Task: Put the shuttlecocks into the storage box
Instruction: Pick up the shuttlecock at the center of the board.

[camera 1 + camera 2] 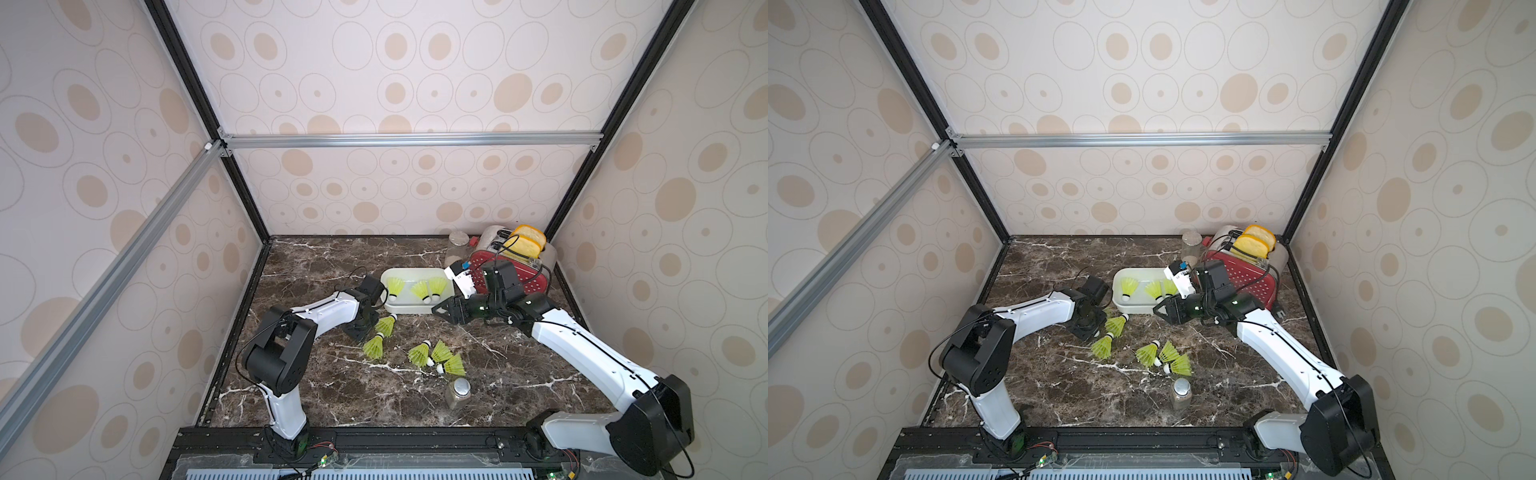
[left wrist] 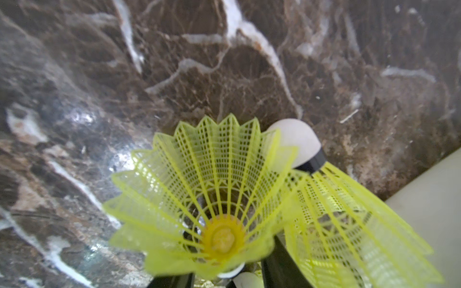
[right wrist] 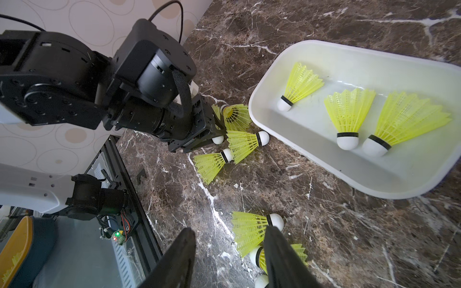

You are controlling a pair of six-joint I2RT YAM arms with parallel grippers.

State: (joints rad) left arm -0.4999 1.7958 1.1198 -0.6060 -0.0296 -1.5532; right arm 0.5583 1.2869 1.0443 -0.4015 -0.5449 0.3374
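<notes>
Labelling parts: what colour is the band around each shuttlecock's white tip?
Black; clearest in the right wrist view, on the shuttlecocks in the storage box.

Left arm (image 1: 324, 309) and right arm (image 1: 590, 355): glossy white shells, chunky black joint housings dotted with screw holes, thin black cables looping alongside each.

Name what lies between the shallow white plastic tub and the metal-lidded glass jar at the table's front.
Three neon yellow-green plastic shuttlecocks, clustered on the marble tabletop between tub and jar; both top views show them.
</notes>
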